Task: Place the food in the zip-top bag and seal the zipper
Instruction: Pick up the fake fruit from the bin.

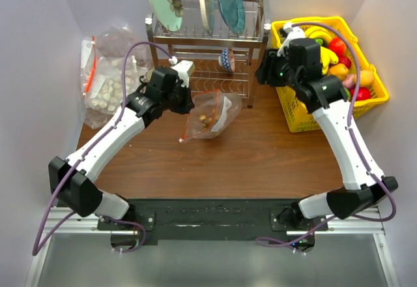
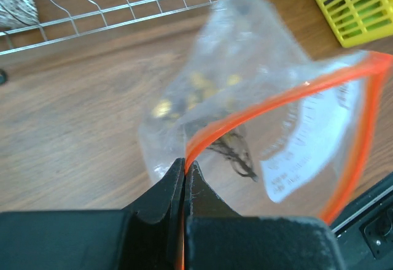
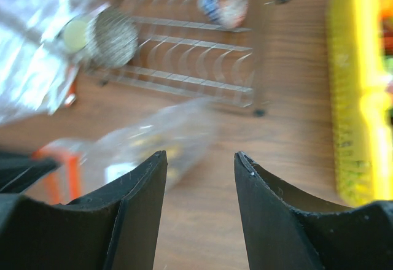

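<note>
Brown wooden table (image 1: pixel 260 163) fills the top view and carries three kinds of container.

One wire dish rack (image 1: pixel 195 39) stands at twelve o'clock. It holds three plates on edge: a pale green one (image 1: pixel 164 0), a thin one seen edge-on (image 1: pixel 207 3) and a teal one (image 1: pixel 231 3). One small patterned bowl (image 1: pixel 227 59) sits on its lower tier.

One yellow slotted basket (image 1: pixel 300 114) sits at two o'clock, heaped with toy fruit (image 1: pixel 337 45) in yellow, red and orange, too piled to count.

Clear bags of white lumps (image 1: pixel 107 85) lie in a heap at ten o'clock; their number is not clear.

One zip-top bag (image 1: pixel 212 114) is at the table's centre, just at six o'clock of the rack. Its orange-red zipper (image 2: pixel 276 107) stands apart in an open loop, so the mouth gapes. Inside lie small brown and yellowish pieces (image 1: pixel 207 119), blurred and too small to count.

Of the two grippers, the left gripper (image 2: pixel 185 169) has its fingers pressed together on the middle of one side of the zipper. The right gripper (image 3: pixel 199 162) hovers between the rack and the basket, at two o'clock of the bag, fingers parted with nothing between them.
</note>
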Robot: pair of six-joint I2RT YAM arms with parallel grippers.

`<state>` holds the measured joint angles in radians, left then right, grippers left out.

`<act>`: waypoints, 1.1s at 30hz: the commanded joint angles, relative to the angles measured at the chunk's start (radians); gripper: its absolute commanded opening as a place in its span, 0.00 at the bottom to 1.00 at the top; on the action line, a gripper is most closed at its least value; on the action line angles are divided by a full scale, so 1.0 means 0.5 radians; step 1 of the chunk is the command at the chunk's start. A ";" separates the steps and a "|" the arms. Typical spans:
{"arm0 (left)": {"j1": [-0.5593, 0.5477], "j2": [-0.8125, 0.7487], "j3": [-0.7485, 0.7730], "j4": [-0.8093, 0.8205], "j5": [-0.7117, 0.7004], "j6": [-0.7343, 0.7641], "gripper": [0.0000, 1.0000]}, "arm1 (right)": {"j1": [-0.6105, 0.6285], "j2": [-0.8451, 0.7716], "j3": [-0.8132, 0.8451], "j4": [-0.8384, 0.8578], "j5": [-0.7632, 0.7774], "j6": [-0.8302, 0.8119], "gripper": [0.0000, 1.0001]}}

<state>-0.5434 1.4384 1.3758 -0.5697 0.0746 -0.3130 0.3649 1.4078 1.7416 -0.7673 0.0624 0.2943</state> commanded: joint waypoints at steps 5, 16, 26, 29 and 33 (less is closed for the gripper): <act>0.013 -0.030 0.120 -0.109 -0.070 0.086 0.00 | -0.438 0.255 0.253 0.031 0.050 0.123 0.51; 0.013 0.053 -0.052 0.059 0.170 0.089 0.00 | -0.638 0.804 0.735 -0.195 0.424 0.037 0.62; 0.013 0.059 -0.079 0.109 0.216 0.108 0.00 | -0.769 0.915 0.548 -0.193 0.608 0.028 0.65; 0.013 0.062 -0.076 0.115 0.207 0.111 0.00 | -0.797 0.961 0.499 -0.159 0.621 0.028 0.65; 0.013 0.062 -0.070 0.118 0.213 0.111 0.00 | -0.819 1.059 0.471 -0.116 0.602 0.034 0.66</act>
<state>-0.5434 1.4754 1.3327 -0.5552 0.1619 -0.2825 -0.0338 1.8931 1.9907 -0.8650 0.3340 0.3130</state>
